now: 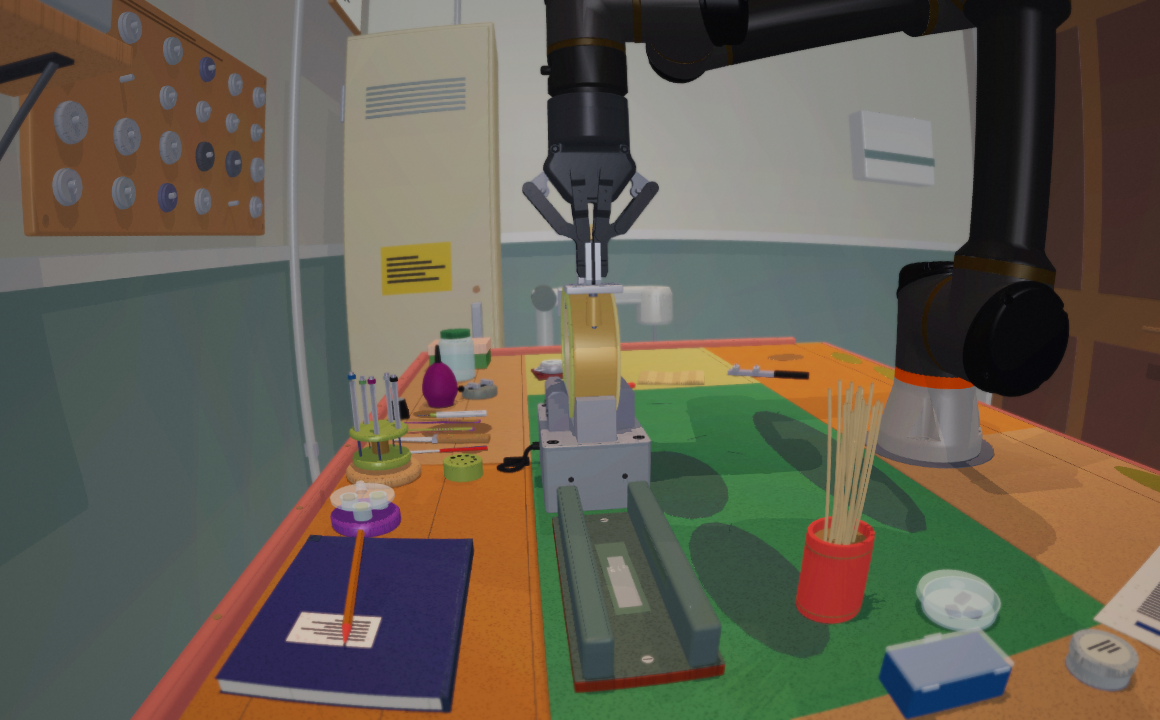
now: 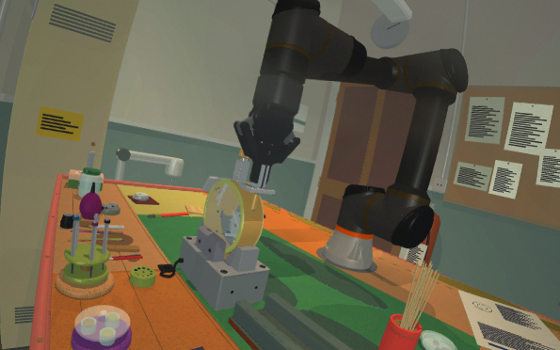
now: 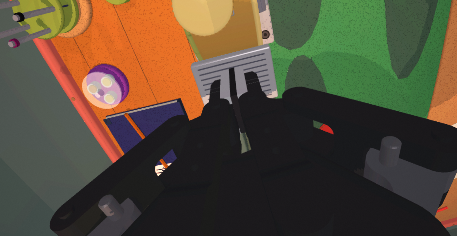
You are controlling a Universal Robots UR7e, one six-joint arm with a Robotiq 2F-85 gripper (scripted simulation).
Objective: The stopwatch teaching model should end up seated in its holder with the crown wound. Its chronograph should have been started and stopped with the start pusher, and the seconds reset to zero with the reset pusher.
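The brass stopwatch model stands upright on edge in its grey holder block, its glass face turned toward the left side of the bench. My gripper is closed and holds nothing. It points straight down onto a grey ribbed pusher cap at the watch's top. The round brass crown sits beside that cap. From the wrist camera my fingers cover the middle of the cap.
A red cup of wooden sticks stands on the green mat to the right front. A grey channel fixture lies in front of the holder. A screwdriver stand, a purple parts tray and a blue notebook line the left edge.
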